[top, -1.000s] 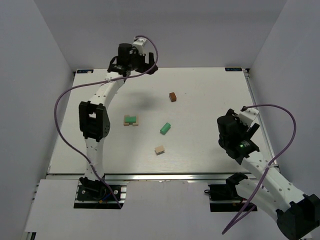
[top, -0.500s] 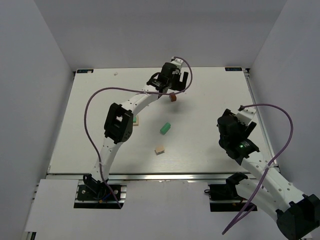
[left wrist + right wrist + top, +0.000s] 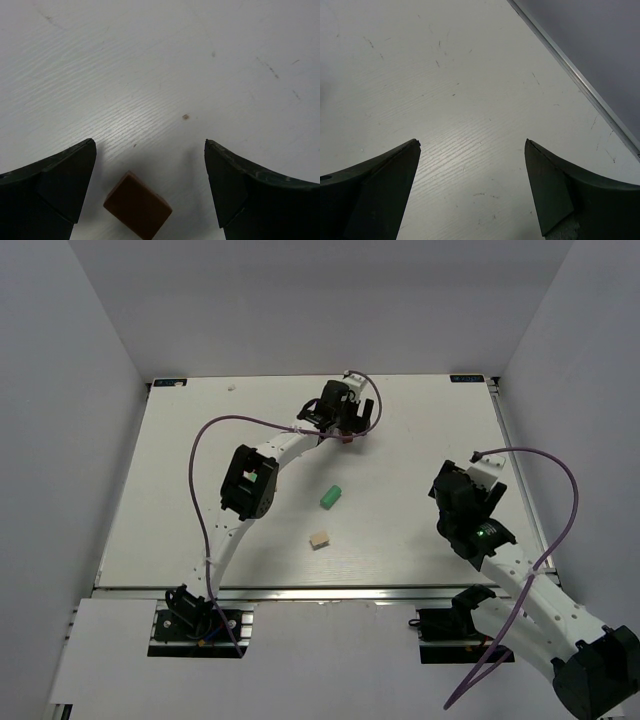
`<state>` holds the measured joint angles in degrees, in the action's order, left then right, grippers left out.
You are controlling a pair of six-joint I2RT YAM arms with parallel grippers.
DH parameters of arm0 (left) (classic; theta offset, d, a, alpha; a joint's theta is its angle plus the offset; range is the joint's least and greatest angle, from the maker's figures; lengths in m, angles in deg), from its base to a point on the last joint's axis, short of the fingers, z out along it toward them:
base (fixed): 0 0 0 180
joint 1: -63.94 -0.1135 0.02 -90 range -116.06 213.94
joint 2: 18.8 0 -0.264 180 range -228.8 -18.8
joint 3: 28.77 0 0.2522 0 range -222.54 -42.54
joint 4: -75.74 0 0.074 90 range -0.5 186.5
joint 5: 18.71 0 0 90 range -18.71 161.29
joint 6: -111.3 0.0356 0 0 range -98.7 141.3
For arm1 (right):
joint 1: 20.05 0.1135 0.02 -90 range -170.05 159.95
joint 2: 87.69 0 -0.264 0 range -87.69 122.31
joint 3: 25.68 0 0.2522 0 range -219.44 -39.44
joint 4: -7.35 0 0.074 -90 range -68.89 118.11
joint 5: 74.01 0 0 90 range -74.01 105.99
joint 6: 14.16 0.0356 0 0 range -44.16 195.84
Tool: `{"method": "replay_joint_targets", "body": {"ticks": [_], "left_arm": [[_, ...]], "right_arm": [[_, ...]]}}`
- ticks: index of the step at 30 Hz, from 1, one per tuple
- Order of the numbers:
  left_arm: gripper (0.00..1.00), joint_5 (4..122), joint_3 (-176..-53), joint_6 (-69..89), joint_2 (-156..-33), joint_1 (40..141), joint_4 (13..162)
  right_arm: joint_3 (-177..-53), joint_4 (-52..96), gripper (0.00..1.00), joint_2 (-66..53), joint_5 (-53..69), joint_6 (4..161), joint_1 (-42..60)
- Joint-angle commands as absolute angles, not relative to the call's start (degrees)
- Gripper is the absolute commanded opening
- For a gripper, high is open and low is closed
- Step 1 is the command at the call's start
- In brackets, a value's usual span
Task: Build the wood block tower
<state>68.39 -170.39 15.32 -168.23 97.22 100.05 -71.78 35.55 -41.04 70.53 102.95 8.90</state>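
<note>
**Left gripper** (image 3: 149, 150): reached to the far centre of the table (image 3: 160, 500); jaws spread wide, grasping nothing.
**Dark brown cube** (image 3: 137, 204): on the tabletop between the left fingers, turned cornerwise, seemingly touching neither.
**Mint-green oblong** (image 3: 331, 496): lying flat mid-table, alone.
**Light tan block** (image 3: 319, 539): near the oblong on its near side, not touching it.
**Right gripper** (image 3: 472, 145): jaws released wide above bare tabletop near the right edge, holding nothing.

Free room: gaps either side of the brown cube (image 3: 137, 204) between the spread fingers of the left gripper (image 3: 149, 145); bare table (image 3: 470, 75) beneath the wide-open right gripper (image 3: 472, 142), at right. Obstacles: the left arm (image 3: 250, 480), slanting from near left to far centre; the green block (image 3: 331, 496) and tan block (image 3: 319, 539), apart, mid-table.
</note>
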Motion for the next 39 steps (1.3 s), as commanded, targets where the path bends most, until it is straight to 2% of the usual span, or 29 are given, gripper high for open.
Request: {"method": "replay_joint_targets", "body": {"ticks": [1, 11, 17, 26, 33, 39], "left_arm": [[0.98, 62.6, -171.29, 16.9, -164.26, 97.6, 96.01], [0.98, 58.55, -169.19, 19.36, -165.5, 97.6, 99.08], [0.98, 55.29, -161.55, 24.28, -159.17, 97.6, 98.21], [0.98, 54.68, -160.67, 29.03, -156.19, 97.6, 105.84], [0.97, 54.06, -153.02, 37.02, -149.69, 97.6, 108.4], [0.88, 56.0, -151.61, 39.83, -148.7, 97.6, 109.1]], "right_arm": [[-72.22, 34.03, 0.89, -40.67, 70.75, 102.55, 8.78], [-72.05, 33.77, 0.89, -40.05, 71.36, 102.55, 8.78], [-72.04, 34.11, 0.89, -40.14, 71.45, 102.9, 8.78], [-71.61, 34.29, 0.89, -41.72, 71.36, 103.35, 8.78], [-71.61, 34.38, 0.89, -41.63, 71.27, 103.7, 8.78], [-71.69, 34.38, 0.9, -41.55, 71.36, 103.78, 8.78]]}}
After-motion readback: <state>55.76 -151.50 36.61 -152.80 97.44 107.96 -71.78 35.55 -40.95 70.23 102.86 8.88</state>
